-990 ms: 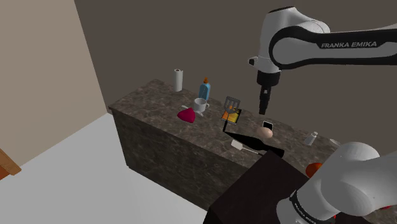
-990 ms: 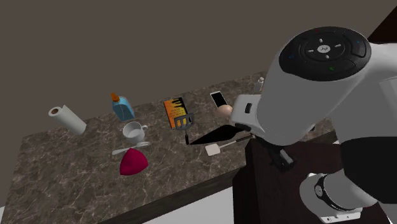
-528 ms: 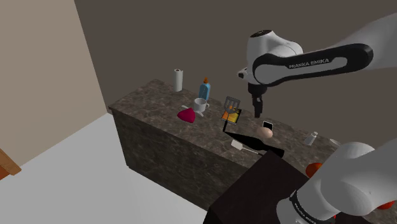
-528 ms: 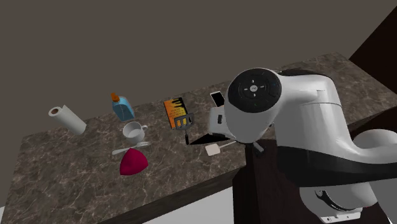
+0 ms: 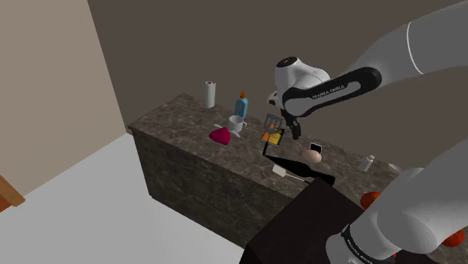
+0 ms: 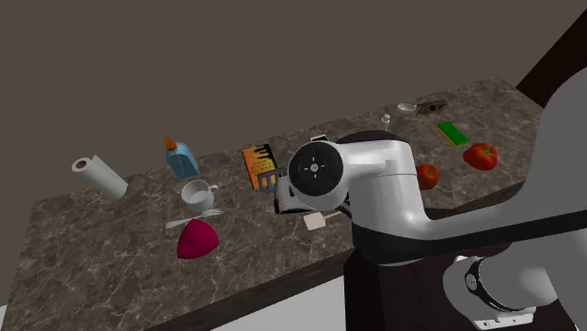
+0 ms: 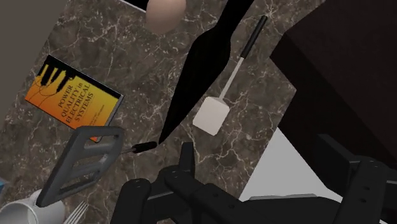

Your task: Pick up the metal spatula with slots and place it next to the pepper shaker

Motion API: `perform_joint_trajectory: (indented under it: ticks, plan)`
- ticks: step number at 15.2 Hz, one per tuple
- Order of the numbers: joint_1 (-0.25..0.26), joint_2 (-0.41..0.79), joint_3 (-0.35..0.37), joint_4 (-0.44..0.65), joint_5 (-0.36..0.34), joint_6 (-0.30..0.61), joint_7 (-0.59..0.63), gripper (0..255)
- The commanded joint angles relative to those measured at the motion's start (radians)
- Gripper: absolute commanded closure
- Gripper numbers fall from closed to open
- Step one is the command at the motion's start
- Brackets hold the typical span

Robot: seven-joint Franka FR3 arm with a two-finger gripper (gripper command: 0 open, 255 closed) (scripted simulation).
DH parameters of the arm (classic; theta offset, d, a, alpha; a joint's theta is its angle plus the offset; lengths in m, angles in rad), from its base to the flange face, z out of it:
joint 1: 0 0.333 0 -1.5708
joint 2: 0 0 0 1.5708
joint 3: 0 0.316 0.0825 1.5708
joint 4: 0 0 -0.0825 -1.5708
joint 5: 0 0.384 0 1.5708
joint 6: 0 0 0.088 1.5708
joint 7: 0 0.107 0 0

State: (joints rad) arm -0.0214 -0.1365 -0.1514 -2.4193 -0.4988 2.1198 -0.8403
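The slotted spatula (image 7: pixel 81 163) has a grey slotted head and a short dark handle. It stands upright beside the orange book (image 7: pixel 74 97), with its head up in the air. It also shows as the slotted spatula (image 5: pixel 273 121) and again (image 6: pixel 277 179), partly behind my arm. My gripper (image 5: pixel 295 135) hangs above the counter just to the shoulder view's right of the slotted spatula. Seen from the wrist, the gripper (image 7: pixel 261 167) is open and holds nothing. The small pale pepper shaker (image 5: pixel 367 163) stands far toward the shoulder view's right, and appears as the pepper shaker (image 6: pixel 386 120).
A white-bladed spatula (image 7: pixel 212 115) and a long black knife-like shape (image 7: pixel 205 63) lie by the counter's front edge (image 5: pixel 225 166). An egg-like ball (image 5: pixel 314 157) and a phone (image 5: pixel 316 146) sit behind them. A mug (image 5: pixel 237 124), blue bottle (image 5: pixel 241 106), paper roll (image 5: pixel 210 94) and tomatoes (image 6: pixel 481 155) stand around.
My arm has swung toward the shoulder view's left and come lower, bringing the gripper from over the phone to beside the book and slotted spatula. The objects have stayed where they were.
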Motion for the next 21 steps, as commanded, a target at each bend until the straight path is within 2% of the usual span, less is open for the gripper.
perform_joint_trajectory:
  ticks: [1, 9, 17, 21]
  plan:
    - [-0.003, 0.088, -0.005, 0.027, -0.048, 0.066, -0.026, 0]
    - [-0.019, 0.395, -0.026, 0.179, -0.242, 0.249, -0.115, 0]
    - [-0.016, 0.703, -0.052, 0.4, -0.428, 0.377, -0.181, 0]
    - [-0.025, 0.771, -0.065, 0.445, -0.457, 0.412, -0.182, 0]
